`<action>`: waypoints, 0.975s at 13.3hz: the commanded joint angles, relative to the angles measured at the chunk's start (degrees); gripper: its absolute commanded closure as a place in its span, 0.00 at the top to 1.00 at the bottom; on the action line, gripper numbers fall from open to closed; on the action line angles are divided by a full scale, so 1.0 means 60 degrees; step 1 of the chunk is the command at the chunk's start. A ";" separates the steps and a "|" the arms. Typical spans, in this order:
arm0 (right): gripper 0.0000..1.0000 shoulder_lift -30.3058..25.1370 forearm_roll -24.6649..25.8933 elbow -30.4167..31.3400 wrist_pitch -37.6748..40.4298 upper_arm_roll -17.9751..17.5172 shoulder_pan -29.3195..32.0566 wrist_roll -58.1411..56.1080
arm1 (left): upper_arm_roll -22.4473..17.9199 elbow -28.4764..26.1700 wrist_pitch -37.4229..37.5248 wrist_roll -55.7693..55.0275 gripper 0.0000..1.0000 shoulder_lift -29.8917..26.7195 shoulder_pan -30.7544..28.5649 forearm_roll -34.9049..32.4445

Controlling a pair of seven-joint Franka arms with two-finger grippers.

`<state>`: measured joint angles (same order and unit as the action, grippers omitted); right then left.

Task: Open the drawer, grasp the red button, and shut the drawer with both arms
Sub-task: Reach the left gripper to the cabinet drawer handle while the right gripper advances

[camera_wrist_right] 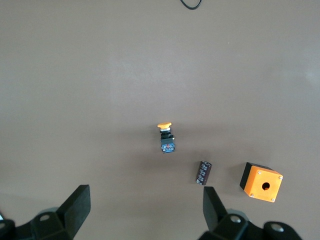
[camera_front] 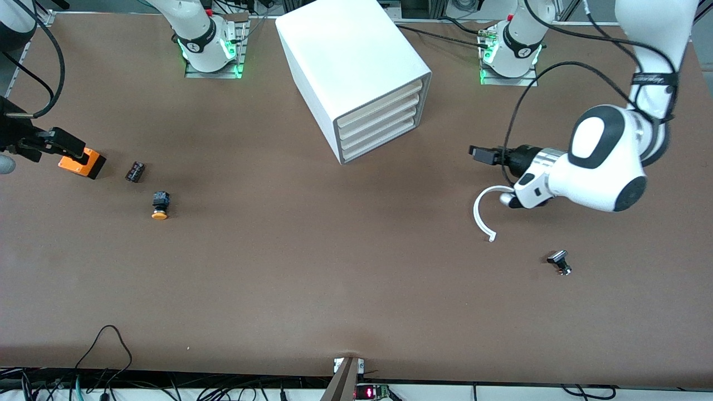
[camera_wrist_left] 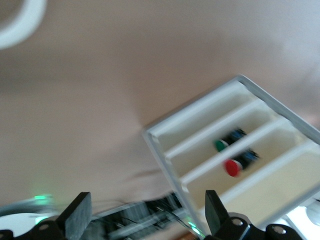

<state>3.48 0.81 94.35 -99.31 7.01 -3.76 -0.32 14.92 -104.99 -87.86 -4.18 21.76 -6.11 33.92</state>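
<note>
Button (camera_wrist_left: 232, 167) with a round red cap and a black body lies inside the cabinet (camera_front: 345, 53). It shows only in the left wrist view, in one of the middle drawers (camera_front: 379, 118). A green-capped button (camera_wrist_left: 226, 142) lies in the drawer next to it. I cannot tell which drawers these are in the stack.

The cabinet is a smooth white plastic box with square sides. It stands on the brown tabletop (camera_front: 312, 278) between the two arm bases. Its four flat drawers look pushed in, and each has a thin pale lip.

Toward the right arm's end from the cabinet, and nearer the front camera, lie three things. They are an orange box (camera_front: 89, 164) with a round hole, a small dark block (camera_front: 135, 171), and an orange-capped button (camera_front: 160, 205) on its side.

Toward the left arm's end from the cabinet lies a thin white curved strip (camera_front: 480, 214), shaped like a hook. A small black part (camera_front: 558, 261) lies nearer the front camera than the strip.

The left arm bends down at a big round white elbow. Its black left gripper (camera_front: 480, 154) slants down in the air and points toward the cabinet's front. Its two fingers (camera_wrist_left: 77, 216) are wide apart and hold nothing.

The right gripper (camera_front: 66, 143) is up over the tabletop beside the orange box. Its fingers (camera_wrist_right: 76, 206) are wide apart too, with nothing between them.
</note>
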 commanded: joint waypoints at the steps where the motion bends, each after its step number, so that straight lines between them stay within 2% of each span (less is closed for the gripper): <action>1: 1.00 0.0605 -0.0164 -0.0271 -0.0031 -0.0143 -0.0017 -0.0106 | -0.0012 -0.0781 -0.0210 0.1131 1.00 0.0239 0.0079 0.1200; 4: 1.00 0.0798 -0.0615 -0.0286 -0.0031 -0.0158 -0.0061 -0.0166 | 0.0046 -0.1308 -0.0327 0.2840 1.00 0.0707 0.0533 0.2063; 7: 1.00 0.0812 -0.0706 -0.0286 -0.0031 -0.0158 -0.0266 -0.0532 | 0.0587 -0.2200 -0.1613 0.4677 1.00 0.0783 0.0593 0.2534; 10: 1.00 0.0856 -0.0691 -0.0271 -0.0294 -0.0158 -0.0413 -0.1174 | 0.1202 -0.2466 -0.2114 0.4812 1.00 0.0783 0.0622 0.2886; 13: 1.00 0.1148 -0.0808 -0.0271 -0.0426 -0.0158 -0.0427 -0.1469 | 0.1468 -0.2803 -0.2275 0.4812 0.99 0.0782 0.0710 0.3428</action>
<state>8.96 -2.85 93.57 -101.19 5.97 -6.27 -7.28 23.31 -119.58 -100.21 22.94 27.55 -2.01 52.08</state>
